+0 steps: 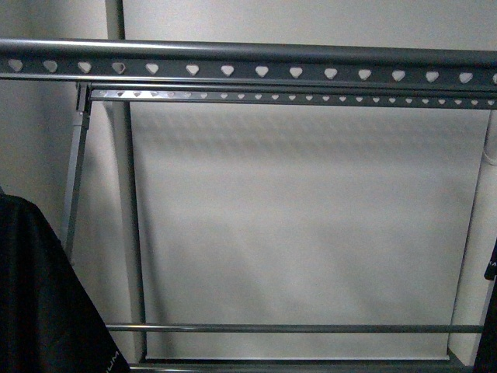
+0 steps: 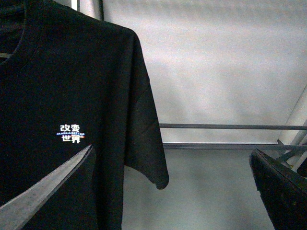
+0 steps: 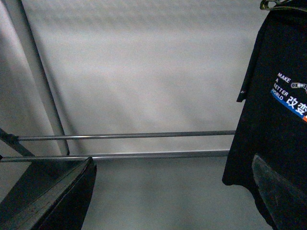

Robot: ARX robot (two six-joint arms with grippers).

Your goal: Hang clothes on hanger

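Two black garments and one grey heart-punched clothes rack (image 1: 245, 70)

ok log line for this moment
Two garments: hanging, lower than top rail, support unseen | left tool: open, empty | right tool: open, empty

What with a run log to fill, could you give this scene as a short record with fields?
rail: grey, row of heart holes, nothing on it in the front view
two garments: black, hanging, small white print; what holds them is unclear
left gripper: open, empty
right gripper: open, empty
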